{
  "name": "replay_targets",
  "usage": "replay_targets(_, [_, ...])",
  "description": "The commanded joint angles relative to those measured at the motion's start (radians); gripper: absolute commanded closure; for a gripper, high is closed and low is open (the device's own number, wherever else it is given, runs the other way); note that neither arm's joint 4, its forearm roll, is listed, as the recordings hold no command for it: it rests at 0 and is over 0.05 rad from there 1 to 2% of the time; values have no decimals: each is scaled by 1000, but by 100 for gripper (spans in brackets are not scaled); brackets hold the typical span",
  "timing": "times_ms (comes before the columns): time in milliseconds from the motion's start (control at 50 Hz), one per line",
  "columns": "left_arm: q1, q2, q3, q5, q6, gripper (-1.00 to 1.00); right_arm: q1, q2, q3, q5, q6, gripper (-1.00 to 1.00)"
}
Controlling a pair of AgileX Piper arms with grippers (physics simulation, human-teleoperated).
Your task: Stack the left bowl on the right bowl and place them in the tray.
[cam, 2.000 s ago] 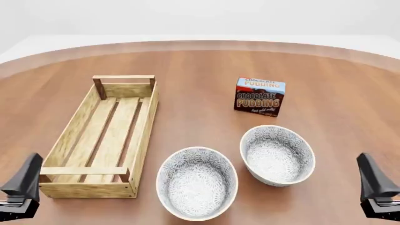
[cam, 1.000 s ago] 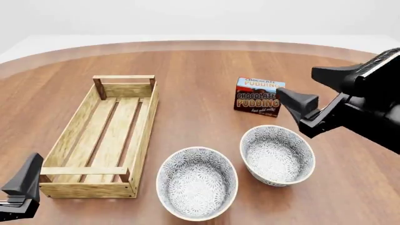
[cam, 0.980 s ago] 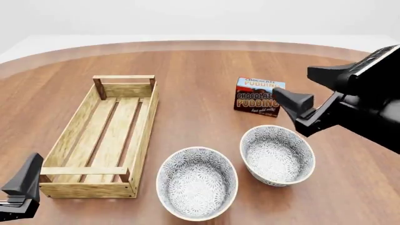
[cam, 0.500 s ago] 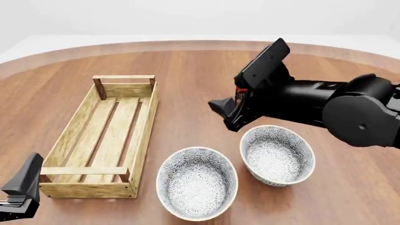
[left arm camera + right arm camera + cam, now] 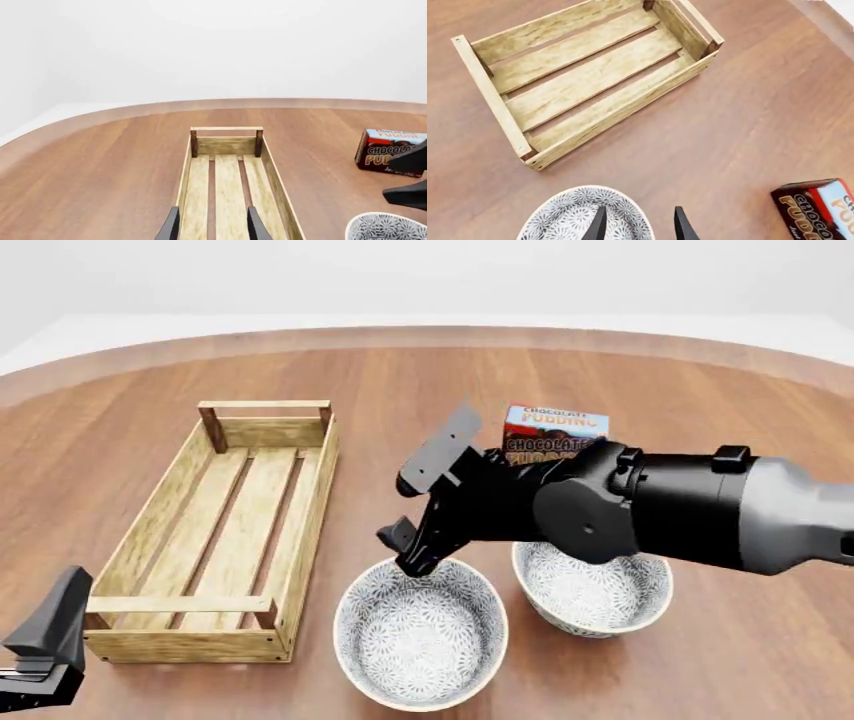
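Note:
The left bowl, white with grey speckle, sits near the table's front; my right gripper is open over its far rim. In the right wrist view that rim lies between the spread fingers of the right gripper, with the left bowl below them. The matching right bowl is partly hidden by the right arm. The wooden tray lies to the left with nothing in it. My left gripper stays open at the front left corner, facing the tray.
A chocolate pudding box stands behind the bowls, half hidden by the right arm. The left wrist view shows the pudding box and the left bowl at its edge. The round table's rim curves around the back.
The right arm came in from the right, swung left past the pudding box and dropped to the left bowl's far rim. The left arm has not moved.

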Motion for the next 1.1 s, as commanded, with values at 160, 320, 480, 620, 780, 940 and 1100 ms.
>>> replay_targets(160, [0, 0, 0, 0, 0, -100, -48, 80, 17, -1, -23, -100])
replay_targets(320, [0, 0, 0, 0, 0, -100, -56, 101, 23, -10, -29, -100])
replay_targets(480, [0, 0, 0, 0, 0, -100, -33, 138, 28, -29, -13, -100])
replay_targets(620, [0, 0, 0, 0, 0, -100, -15, 161, 26, -34, -2, -100])
replay_targets(780, [0, 0, 0, 0, 0, -100, -6, 174, 32, -40, 5, -100])
replay_targets(940, [0, 0, 0, 0, 0, -100, -16, 174, 40, -43, 3, -100])
replay_targets(1100, [0, 0, 0, 0, 0, -100, -21, 185, 45, -51, 3, -100])
